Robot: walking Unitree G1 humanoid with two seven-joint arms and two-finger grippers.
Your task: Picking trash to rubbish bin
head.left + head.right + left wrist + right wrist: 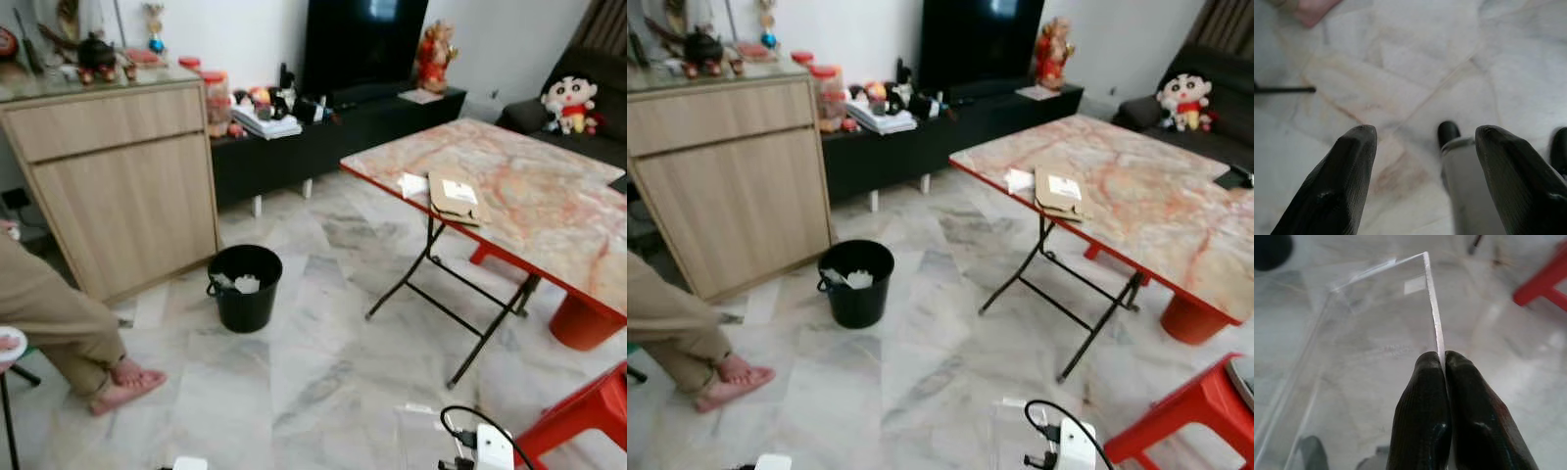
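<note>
- Your right gripper (1444,363) has both black fingers pressed together on the edge of a clear plastic box (1376,328). The pinch sits at the near end of one thin wall.
- That clamped wall runs straight away from the fingertips; the box's long axis points off to the right of the black rubbish bin (1271,249), dark in the far corner of the right wrist view. A small pale label shows on the box near its far end.
- In the head views the box is faint, a see-through sheet low over the marble floor (294,372) at near right, beside the white body of your right gripper with its black cable (485,441).
- Your left gripper (1422,142) hangs over bare floor, fingers wide apart, nothing between them.
- The rubbish bin (245,286) stands on the floor at left of centre, well apart from the box, with white paper already in it.
- Just beyond the bin is a wooden cabinet (118,186).
- A folding table (529,196) at right carries a brown envelope (458,196) and a crumpled tissue (412,183).
- A person's leg and bare foot (122,382) sit at near left.
</note>
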